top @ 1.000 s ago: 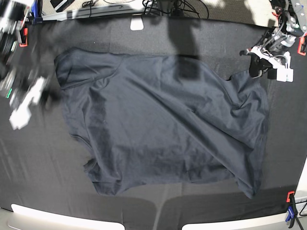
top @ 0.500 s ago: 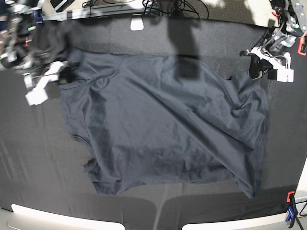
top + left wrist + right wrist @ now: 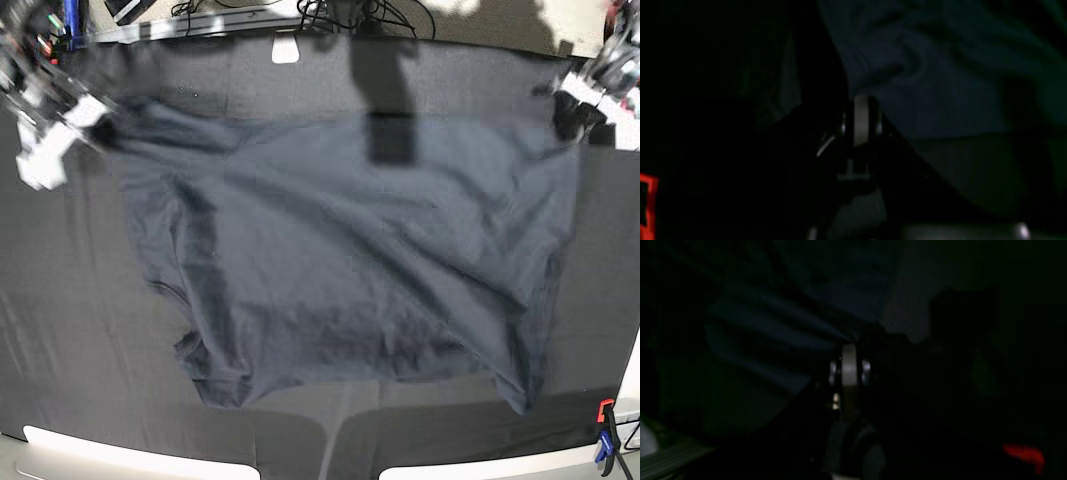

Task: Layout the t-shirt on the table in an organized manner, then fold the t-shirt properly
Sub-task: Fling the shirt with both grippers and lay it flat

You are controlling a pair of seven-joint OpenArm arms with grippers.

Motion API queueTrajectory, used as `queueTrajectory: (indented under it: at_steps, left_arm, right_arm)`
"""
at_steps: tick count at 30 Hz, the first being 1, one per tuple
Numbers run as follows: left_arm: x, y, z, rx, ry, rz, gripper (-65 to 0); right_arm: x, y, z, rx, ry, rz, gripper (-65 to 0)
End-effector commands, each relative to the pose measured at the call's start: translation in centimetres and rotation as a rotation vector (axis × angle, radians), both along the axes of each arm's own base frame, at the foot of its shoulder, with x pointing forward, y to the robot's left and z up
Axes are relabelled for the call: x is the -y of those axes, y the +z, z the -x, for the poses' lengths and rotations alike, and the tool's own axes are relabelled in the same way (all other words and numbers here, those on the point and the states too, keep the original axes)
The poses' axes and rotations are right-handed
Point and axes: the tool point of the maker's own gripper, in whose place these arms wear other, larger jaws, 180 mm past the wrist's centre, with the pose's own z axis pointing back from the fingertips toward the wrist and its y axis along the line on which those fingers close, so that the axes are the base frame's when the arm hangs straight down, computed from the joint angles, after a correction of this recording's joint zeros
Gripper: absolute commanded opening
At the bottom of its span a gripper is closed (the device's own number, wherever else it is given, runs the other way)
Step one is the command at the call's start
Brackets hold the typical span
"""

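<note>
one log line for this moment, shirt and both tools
phase: spreading | t-shirt: mostly flat on table, far edge stretched taut | left tool: shut on far corner | right tool: shut on opposite far corner

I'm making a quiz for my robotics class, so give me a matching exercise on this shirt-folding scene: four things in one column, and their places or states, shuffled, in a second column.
Things:
1. dark navy thin-fabric t-shirt
2. left end effector
3. right end effector
4. orange-and-blue clamp

Places or states:
A. table's near edge, base view's lower right
B. shut on a shirt corner, base view's upper left
C. spread between both arms on the black-cloth table
D. shut on a shirt corner, base view's upper right

Pairs: 1-C, 2-D, 3-B, 4-A
</note>
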Motion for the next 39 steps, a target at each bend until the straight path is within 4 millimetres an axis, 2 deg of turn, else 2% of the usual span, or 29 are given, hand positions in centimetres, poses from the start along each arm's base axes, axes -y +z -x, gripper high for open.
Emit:
queueTrajectory:
  at_steps: [1, 5, 9, 12, 15, 20, 21, 25, 27, 28, 31, 33, 39]
  left_arm:
    - [-0.4, 1.8, -0.2, 0.047, -0.007, -0.007, -65.0]
    - [-1.3, 3.6, 1.3, 0.038, 0.008, -0.008, -65.0]
    - [-3.0, 4.8, 2.7, 0.029, 0.039, -0.057, -65.0]
    - [-4.2, 5.1, 3.7, 0.015, 0.066, -0.079, -65.0]
    - [-4.4, 4.9, 4.8, -0.01, 0.073, -0.078, -65.0]
    - [-4.4, 4.5, 5.6, -0.038, 0.072, -0.075, -65.0]
    - [-4.4, 4.4, 5.7, -0.046, 0.069, -0.076, -65.0]
    - [-4.3, 4.4, 5.7, -0.046, 0.07, -0.075, -65.0]
    - [-4.3, 4.4, 5.6, -0.045, 0.07, -0.074, -65.0]
    - [-4.3, 4.4, 5.7, -0.046, 0.069, -0.074, -65.0]
    - [-4.3, 4.4, 5.6, -0.046, 0.069, -0.074, -65.0]
    - [-4.3, 4.4, 5.6, -0.045, 0.069, -0.074, -65.0]
    - [-4.3, 4.3, 5.7, -0.046, 0.07, -0.073, -65.0]
  right_arm:
    - [1.0, 1.2, 0.0, 0.022, 0.002, 0.033, -65.0]
    - [2.6, 0.9, 2.5, -0.019, -0.048, 0.055, -65.0]
    - [2.3, 0.4, 4.5, -0.057, -0.051, 0.025, -65.0]
    - [1.9, 0.3, 5.3, -0.065, -0.049, -0.001, -65.0]
    - [1.9, 0.3, 5.3, -0.064, -0.049, -0.004, -65.0]
    - [1.1, 1.8, 3.5, 0.028, -0.039, -0.073, -65.0]
    - [0.9, 2.1, 3.0, 0.046, -0.038, -0.084, -63.3]
    - [0.9, 3.3, 0.8, 0.117, -0.036, -0.091, -41.0]
    - [0.9, 4.2, -0.7, 0.175, -0.04, -0.094, -33.4]
    - [1.0, 4.6, -1.4, 0.201, -0.041, -0.093, -32.0]
    - [0.8, 5.6, -3.3, 0.252, -0.036, -0.098, -32.0]
    - [0.7, 5.5, -4.3, 0.246, -0.064, -0.118, -32.0]
    - [1.5, 2.2, -6.1, 0.13, -0.119, -0.054, -32.0]
